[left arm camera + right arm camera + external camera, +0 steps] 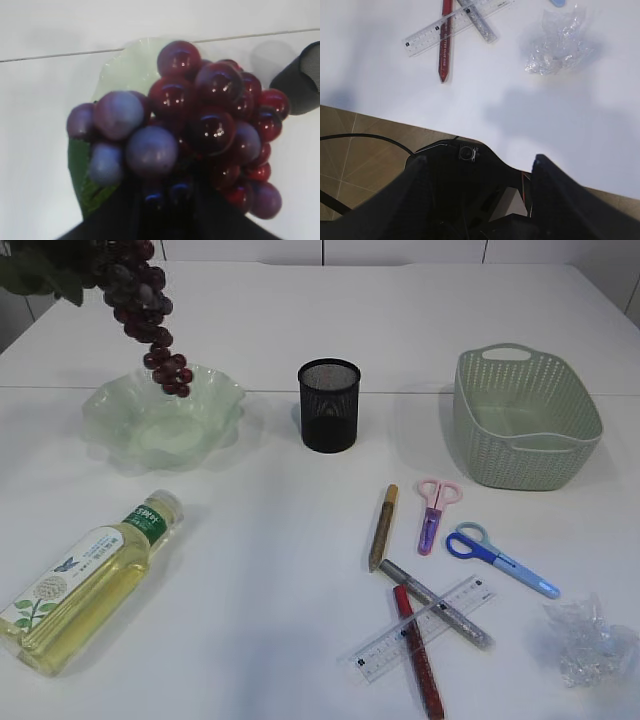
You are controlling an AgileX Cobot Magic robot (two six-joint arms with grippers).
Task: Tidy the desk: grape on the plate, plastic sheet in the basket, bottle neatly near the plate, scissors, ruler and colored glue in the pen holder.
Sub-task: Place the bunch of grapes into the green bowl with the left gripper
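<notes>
My left gripper [167, 195] is shut on a bunch of dark red and purple grapes [200, 115] by its stem end. The bunch [150, 310] hangs above the pale green wavy plate [215, 405], its tip just over the rim. The plate also shows in the left wrist view [125, 65]. My right gripper [479, 162] is open and empty over the table's front edge. A bottle of yellow liquid [85, 580] lies on its side at front left. The crumpled plastic sheet [588, 642] lies at front right.
A black mesh pen holder [329, 405] stands mid-table and a green basket [525, 420] at back right. Pink scissors [435, 512], blue scissors [500, 558], a clear ruler [425, 642] and gold [383, 527], silver [440, 605] and red [418, 650] glue pens lie at front right.
</notes>
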